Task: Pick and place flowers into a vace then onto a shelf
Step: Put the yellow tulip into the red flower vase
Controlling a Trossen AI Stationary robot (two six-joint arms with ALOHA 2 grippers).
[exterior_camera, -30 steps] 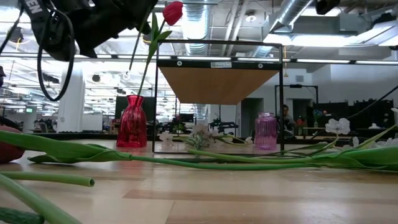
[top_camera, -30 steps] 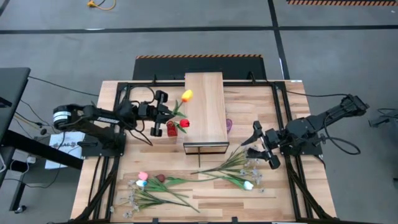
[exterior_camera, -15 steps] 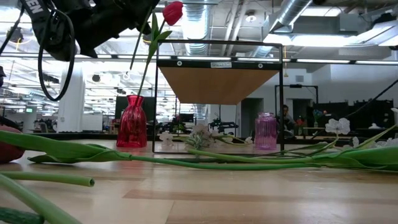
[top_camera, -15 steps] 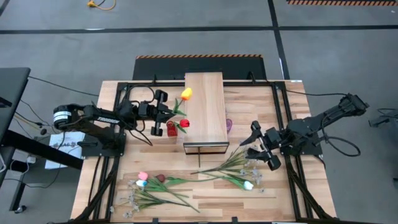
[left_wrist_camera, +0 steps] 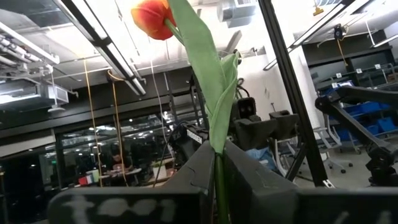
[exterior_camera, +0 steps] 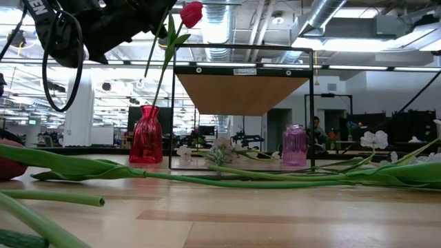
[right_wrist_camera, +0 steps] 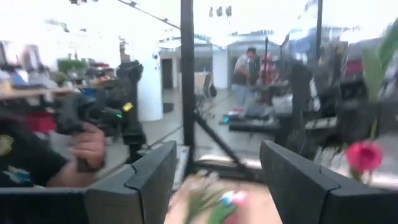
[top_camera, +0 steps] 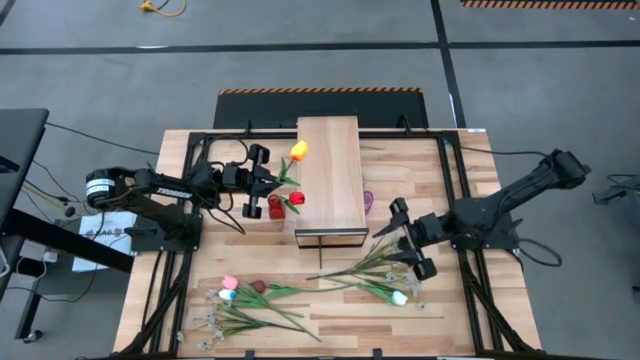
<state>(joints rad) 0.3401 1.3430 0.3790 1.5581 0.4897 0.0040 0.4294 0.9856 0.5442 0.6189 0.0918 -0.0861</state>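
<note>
The left gripper (top_camera: 268,181) has its jaws clamped tight on the green stem of a yellow-orange tulip (top_camera: 299,152); in the left wrist view the stem (left_wrist_camera: 219,180) rises straight out from between the two dark fingers (left_wrist_camera: 202,168), a long leaf folded along it and the bloom (left_wrist_camera: 151,17) well beyond the tips; in the high view that bloom lies at the left edge of the shelf (top_camera: 330,175), and the gripper sits just left of the shelf, above the red vase (top_camera: 275,207); a red tulip (top_camera: 296,199) stands in that vase, its head against the shelf's left edge; in the low view the vase (exterior_camera: 146,136) is left of the shelf's black frame with the red bloom (exterior_camera: 191,13) leaning high above it.

The right gripper (top_camera: 405,238) has its jaws spread apart with nothing between them; it hovers just right of the shelf's near end, over the stems of the loose flowers (top_camera: 375,270) scattered in front of the shelf; a purple vase (top_camera: 368,201) stands against the shelf's right edge; more tulips and pale sprays (top_camera: 245,300) lie in front of the shelf toward the left.
</note>
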